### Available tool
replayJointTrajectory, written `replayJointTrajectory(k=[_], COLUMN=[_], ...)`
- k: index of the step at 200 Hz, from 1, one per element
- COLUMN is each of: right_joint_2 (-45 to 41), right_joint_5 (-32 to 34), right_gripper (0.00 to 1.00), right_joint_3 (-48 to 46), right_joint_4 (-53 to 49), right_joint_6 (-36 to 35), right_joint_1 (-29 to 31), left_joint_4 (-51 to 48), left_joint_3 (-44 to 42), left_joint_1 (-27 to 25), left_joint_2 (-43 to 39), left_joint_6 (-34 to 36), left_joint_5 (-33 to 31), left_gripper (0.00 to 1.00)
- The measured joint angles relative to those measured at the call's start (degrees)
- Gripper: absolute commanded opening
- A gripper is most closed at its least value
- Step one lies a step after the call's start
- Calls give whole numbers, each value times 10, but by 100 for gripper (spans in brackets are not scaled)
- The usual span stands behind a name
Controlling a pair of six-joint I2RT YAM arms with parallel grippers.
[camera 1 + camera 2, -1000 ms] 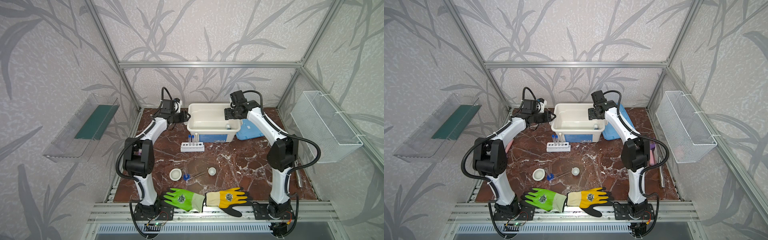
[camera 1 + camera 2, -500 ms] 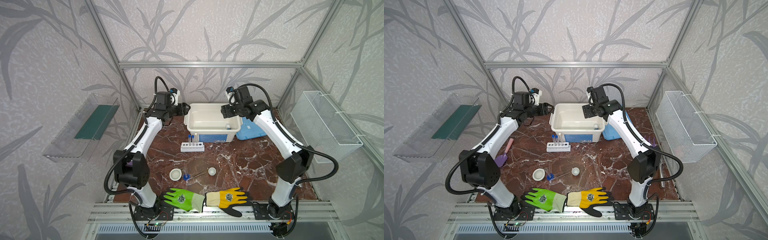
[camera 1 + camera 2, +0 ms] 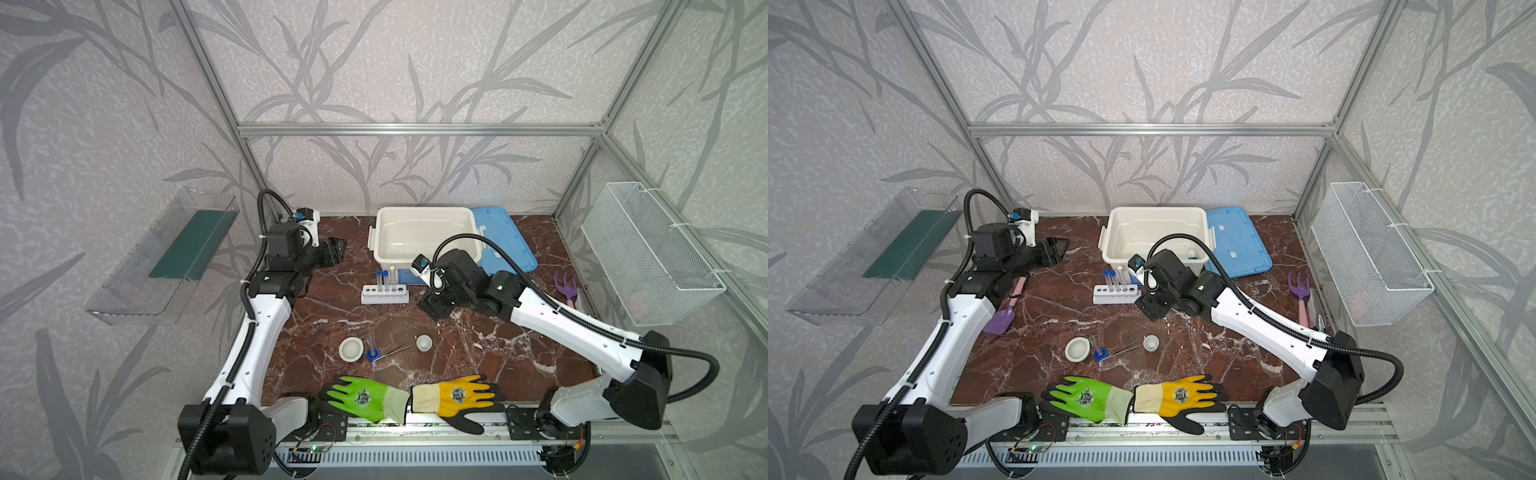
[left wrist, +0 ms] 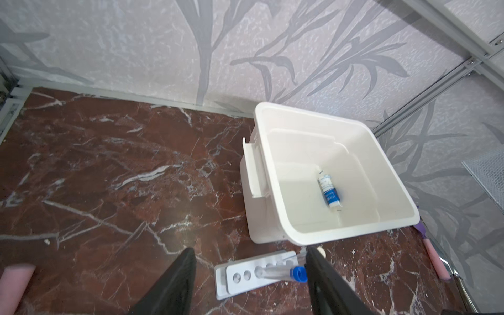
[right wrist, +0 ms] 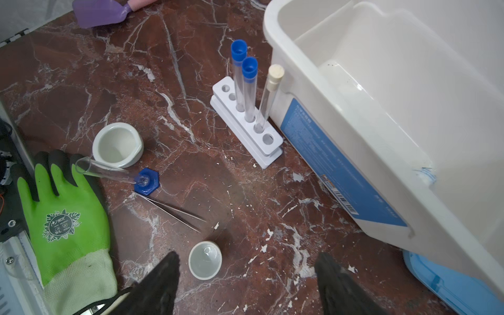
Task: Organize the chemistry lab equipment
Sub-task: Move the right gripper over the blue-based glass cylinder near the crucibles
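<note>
Left wrist view: bottle [image 4: 329, 191] now lies in the bin [image 4: 313, 116], both arms pulled back, left fingers [image 4: 174, 285] and right fingers [image 5: 161, 283] apart and empty; the rest waits on the tabletop [image 4: 109, 163].

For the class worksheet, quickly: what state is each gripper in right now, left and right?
Left gripper: open, fingers apart, holding nothing.
Right gripper: open, fingers apart, holding nothing.

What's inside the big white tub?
In the white tub, a small white bottle with a blue label lies on its side. Nothing else shows, though the near wall hides a strip of the floor.
</note>
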Motion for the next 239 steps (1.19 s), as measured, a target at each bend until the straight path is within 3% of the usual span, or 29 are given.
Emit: replayJointTrajectory(k=[32,58,110,239], right_joint_2=[3,36,68,179], right_joint_5=[-34,-58,-99,-155], right_gripper=[79,79,79,73], right_joint_3=[-110,-144,-171,-171], right_joint_4=[129,221,374,502], right_joint_6=[-2,-2,-4,-5], right_joint_1=[33,65,109,115], left_joint_4=[-10,3,11,27], left_joint_3=[-52,-93,-111,-111], left_joint_1=[3,5,8,15], left_joint_2=[-77,-130,-127,-111], left_joint_6=[13,12,12,9], left_joint_5=[-5,-5,-5,6], left_gripper=[66,66,66,66])
